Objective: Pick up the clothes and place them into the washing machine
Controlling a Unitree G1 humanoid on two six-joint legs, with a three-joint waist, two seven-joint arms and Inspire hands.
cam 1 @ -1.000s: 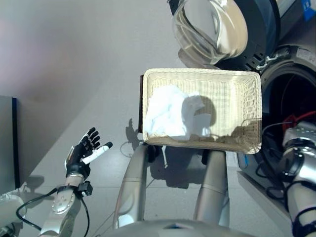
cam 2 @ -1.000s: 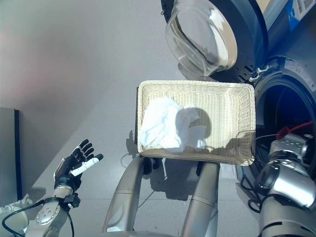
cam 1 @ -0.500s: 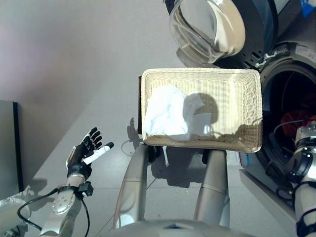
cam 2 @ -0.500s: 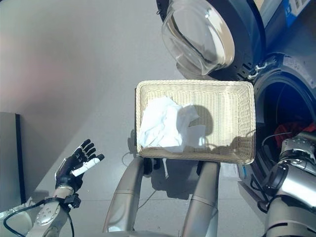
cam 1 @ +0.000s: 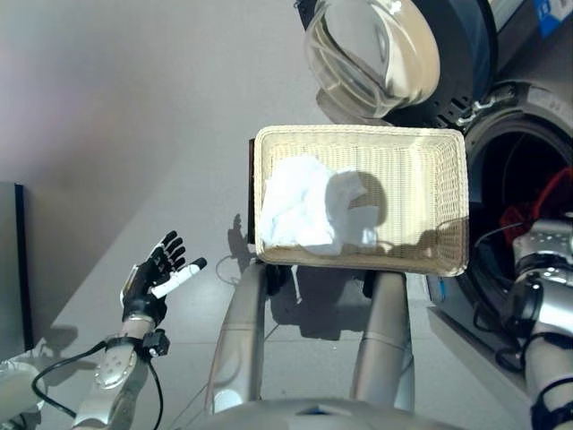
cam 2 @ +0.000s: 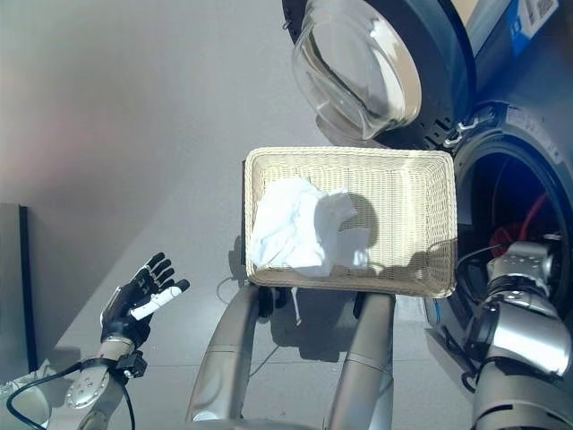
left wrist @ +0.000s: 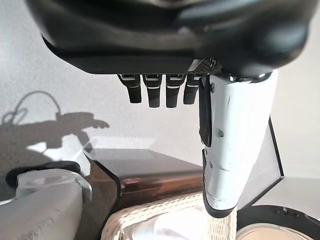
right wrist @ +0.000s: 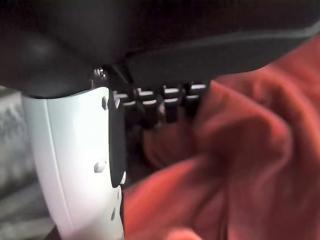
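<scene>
the basket sits just left of the washing machine opening, with a cloth in its left half and the machine's door behind it.

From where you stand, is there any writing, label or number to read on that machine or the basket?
Blue label at the upper right, above the washing machine: bears a white patch with dark print, too small to read.
Wicker basket and white cloth: no text visible.
Machine door: no text visible.
Nothing else carries readable writing.
</scene>
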